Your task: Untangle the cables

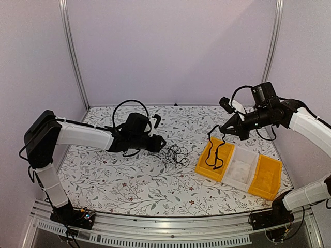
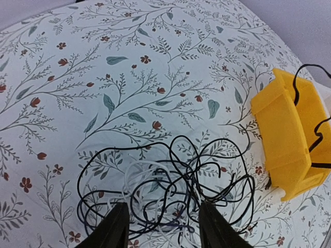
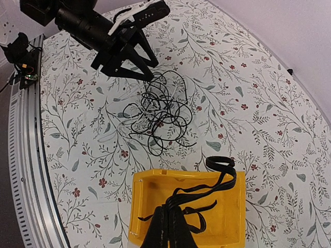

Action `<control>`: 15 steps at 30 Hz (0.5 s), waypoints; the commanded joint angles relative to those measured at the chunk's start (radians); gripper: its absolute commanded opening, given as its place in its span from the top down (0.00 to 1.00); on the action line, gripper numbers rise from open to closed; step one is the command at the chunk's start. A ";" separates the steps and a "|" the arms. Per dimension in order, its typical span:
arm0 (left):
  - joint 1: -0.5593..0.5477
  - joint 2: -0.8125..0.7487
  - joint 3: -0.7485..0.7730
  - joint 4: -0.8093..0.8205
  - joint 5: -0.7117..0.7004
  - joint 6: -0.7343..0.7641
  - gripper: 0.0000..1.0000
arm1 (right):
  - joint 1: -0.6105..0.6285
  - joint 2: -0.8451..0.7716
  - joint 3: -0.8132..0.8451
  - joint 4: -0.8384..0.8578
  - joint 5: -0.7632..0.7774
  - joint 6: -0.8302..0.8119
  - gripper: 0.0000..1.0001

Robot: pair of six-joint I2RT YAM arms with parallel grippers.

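Note:
A tangle of thin black cables with one white cable (image 2: pixel 165 194) lies on the floral tablecloth; it also shows in the top view (image 1: pixel 175 154) and the right wrist view (image 3: pixel 159 110). My left gripper (image 2: pixel 163 227) is open, its fingers some way above the left edge of the tangle. My right gripper (image 3: pixel 173 227) is shut on a folded black cable (image 3: pixel 207 188) and holds it hanging over the left yellow bin (image 3: pixel 150 206). In the top view this cable (image 1: pixel 216 150) dangles into that bin (image 1: pixel 204 163).
A row of three bins stands at the right: yellow, white (image 1: pixel 242 168), yellow (image 1: pixel 266 178). Metal rail along the table's near edge (image 1: pixel 165 227). Purple walls enclose the back and sides.

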 commanded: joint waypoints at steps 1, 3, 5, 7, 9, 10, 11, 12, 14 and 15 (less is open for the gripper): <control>0.012 -0.042 -0.033 0.005 -0.027 0.011 0.51 | -0.002 0.047 -0.029 0.078 -0.029 0.009 1.00; 0.014 -0.049 -0.046 0.012 -0.032 0.006 0.51 | -0.002 0.071 -0.037 0.088 -0.025 0.003 1.00; 0.016 -0.056 -0.056 0.018 -0.036 0.001 0.51 | -0.002 0.094 -0.041 0.077 -0.018 -0.008 1.00; 0.017 -0.059 -0.066 0.027 -0.041 -0.005 0.51 | -0.003 0.102 -0.022 0.040 -0.016 -0.024 1.00; 0.019 -0.060 -0.073 0.036 -0.045 -0.010 0.51 | -0.005 0.088 -0.001 -0.004 -0.011 -0.034 1.00; 0.019 -0.059 -0.075 0.038 -0.047 -0.012 0.51 | -0.007 0.077 0.005 -0.027 -0.009 -0.036 1.00; 0.019 -0.058 -0.074 0.040 -0.048 -0.014 0.51 | -0.008 0.052 0.007 -0.054 -0.009 -0.039 1.00; 0.019 -0.057 -0.073 0.042 -0.048 -0.016 0.51 | -0.009 0.037 0.005 -0.083 -0.010 -0.040 1.00; 0.019 -0.056 -0.061 0.040 -0.050 -0.018 0.51 | -0.009 0.001 -0.003 -0.167 -0.020 -0.060 1.00; 0.018 -0.058 -0.051 0.037 -0.052 -0.017 0.52 | -0.010 -0.006 -0.010 -0.212 -0.021 -0.080 1.00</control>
